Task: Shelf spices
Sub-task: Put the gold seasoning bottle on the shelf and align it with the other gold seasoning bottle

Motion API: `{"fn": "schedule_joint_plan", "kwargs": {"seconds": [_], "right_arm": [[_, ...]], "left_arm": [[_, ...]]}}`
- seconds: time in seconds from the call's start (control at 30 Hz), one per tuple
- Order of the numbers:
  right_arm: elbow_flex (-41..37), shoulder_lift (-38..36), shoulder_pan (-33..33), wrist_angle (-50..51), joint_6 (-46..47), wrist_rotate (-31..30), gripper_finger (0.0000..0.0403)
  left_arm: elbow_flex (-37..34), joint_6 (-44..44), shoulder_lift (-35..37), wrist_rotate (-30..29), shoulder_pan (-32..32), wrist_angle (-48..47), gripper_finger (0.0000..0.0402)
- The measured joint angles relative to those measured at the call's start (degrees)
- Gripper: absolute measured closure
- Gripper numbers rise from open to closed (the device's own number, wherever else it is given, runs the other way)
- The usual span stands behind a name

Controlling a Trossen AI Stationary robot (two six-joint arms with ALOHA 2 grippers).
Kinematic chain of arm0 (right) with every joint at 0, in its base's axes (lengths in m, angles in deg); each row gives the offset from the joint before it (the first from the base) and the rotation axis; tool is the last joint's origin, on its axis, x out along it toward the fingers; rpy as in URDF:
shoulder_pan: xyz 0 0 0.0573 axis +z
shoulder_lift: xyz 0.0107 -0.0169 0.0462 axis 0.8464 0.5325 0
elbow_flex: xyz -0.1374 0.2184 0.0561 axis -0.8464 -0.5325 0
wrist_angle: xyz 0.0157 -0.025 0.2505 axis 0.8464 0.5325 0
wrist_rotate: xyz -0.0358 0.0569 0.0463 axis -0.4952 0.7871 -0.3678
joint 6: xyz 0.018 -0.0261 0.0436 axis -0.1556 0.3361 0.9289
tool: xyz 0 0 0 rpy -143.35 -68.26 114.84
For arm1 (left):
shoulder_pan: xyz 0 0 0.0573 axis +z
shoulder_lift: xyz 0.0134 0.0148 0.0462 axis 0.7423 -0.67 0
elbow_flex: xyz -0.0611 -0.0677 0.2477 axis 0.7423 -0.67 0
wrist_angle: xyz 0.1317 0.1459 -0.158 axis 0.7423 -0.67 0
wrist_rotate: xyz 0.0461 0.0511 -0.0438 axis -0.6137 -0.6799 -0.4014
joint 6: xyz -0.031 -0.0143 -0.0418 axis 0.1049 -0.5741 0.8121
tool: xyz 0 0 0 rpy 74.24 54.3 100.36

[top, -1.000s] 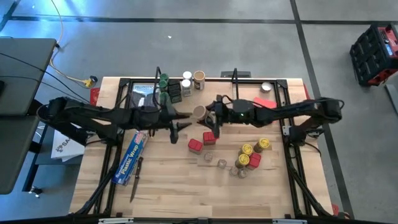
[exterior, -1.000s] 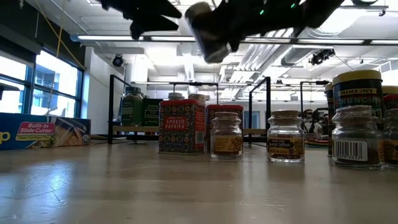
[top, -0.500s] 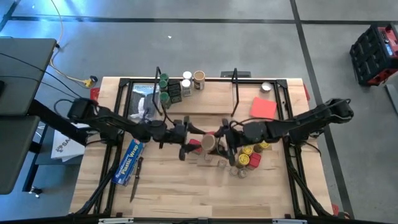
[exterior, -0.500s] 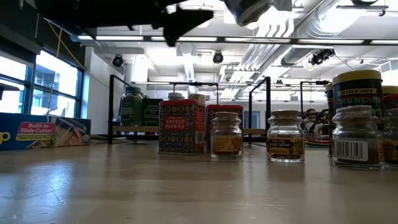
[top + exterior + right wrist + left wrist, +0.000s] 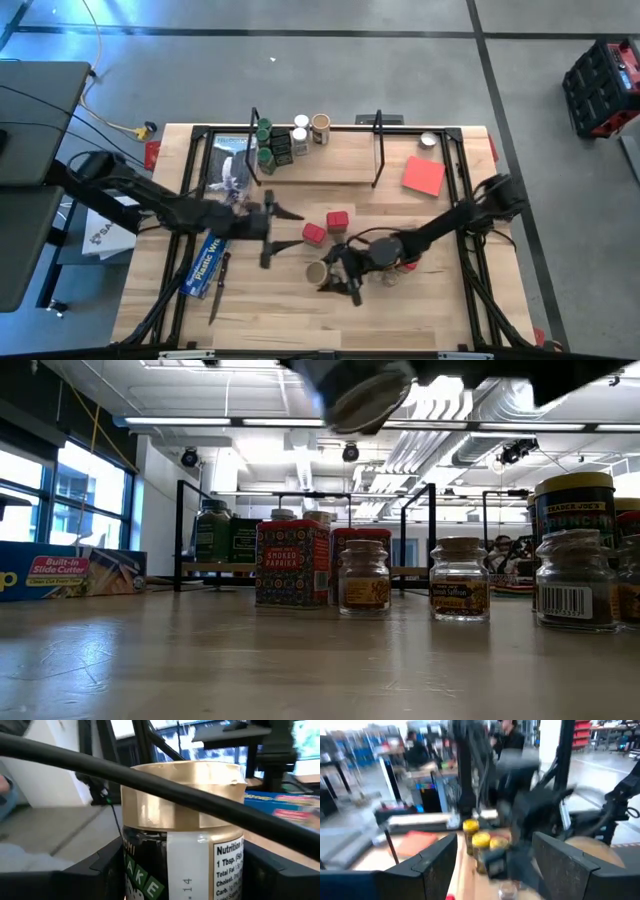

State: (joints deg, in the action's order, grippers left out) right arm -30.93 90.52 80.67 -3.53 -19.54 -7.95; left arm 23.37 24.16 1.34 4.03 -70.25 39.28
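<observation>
My right gripper (image 5: 325, 273) is shut on a dark-labelled spice jar with a tan lid (image 5: 316, 272), in the air over the table's near middle. The same jar (image 5: 357, 395) shows high in the low view. My left gripper (image 5: 272, 237) hangs open left of it, with nothing between its fingers (image 5: 437, 860). Two red tins (image 5: 314, 234) stand on the table between the grippers and the shelf (image 5: 330, 172). The shelf stands at the far edge with several jars (image 5: 298, 131) on its board. More jars (image 5: 405, 262) stand partly under my right arm. My right gripper pinches the jar's labelled body just below the tan lid (image 5: 150, 847), one finger (image 5: 102, 867) on each side. The fingers come level from the table's right side. The jar is lifted clear of the table, lid up and roughly upright.
A long blue plastic-wrap box (image 5: 206, 262) lies at the near left under my left arm. A flat red card (image 5: 424, 175) lies at the far right. Small clear jars (image 5: 363, 577) and a red paprika tin (image 5: 291, 563) stand mid-table. Bare wood lies along the near edge.
The two grippers were together at the tan-lidded jar near the shelf. My right gripper has carried the jar toward the near edge and lower. My left gripper has drawn back toward the table's left, away from the jar.
</observation>
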Motion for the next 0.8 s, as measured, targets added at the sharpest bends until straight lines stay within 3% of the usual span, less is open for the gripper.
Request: {"fn": "schedule_joint_plan", "kwargs": {"seconds": [0.13, 0.33, 0.53, 0.67, 0.8], "right_arm": [[3.6, 7.1, -0.7, -2.8, 1.8, 1.2, 0.0140], [11.8, 14.9, 0.8, -2.9, 1.9, 1.0, 0.0140], [17.7, 21.2, 3.3, -2.7, 1.7, -6.3, 0.0140], [20.3, 25.1, 3.9, -4.5, 2.0, -9.3, 0.0140], [22.3, 29.2, 3.9, -8.6, 4.4, -10.3, 0.0140]], "left_arm": [[0.0, -4.7, 3.1, -7.0, -7.0, 0.6, 0.0147], [0.1, -5.0, 1.1, -18.9, -15.2, 1.3, 0.0147], [1.3, 2.5, -3.2, -32.4, -26.3, 0.9, 0.0147], [3.1, 9.0, -7.2, -36.2, -31.7, 0.9, 0.0147], [3.9, 15.1, -11.3, -35.6, -33.2, 1.2, 0.0147]]}}
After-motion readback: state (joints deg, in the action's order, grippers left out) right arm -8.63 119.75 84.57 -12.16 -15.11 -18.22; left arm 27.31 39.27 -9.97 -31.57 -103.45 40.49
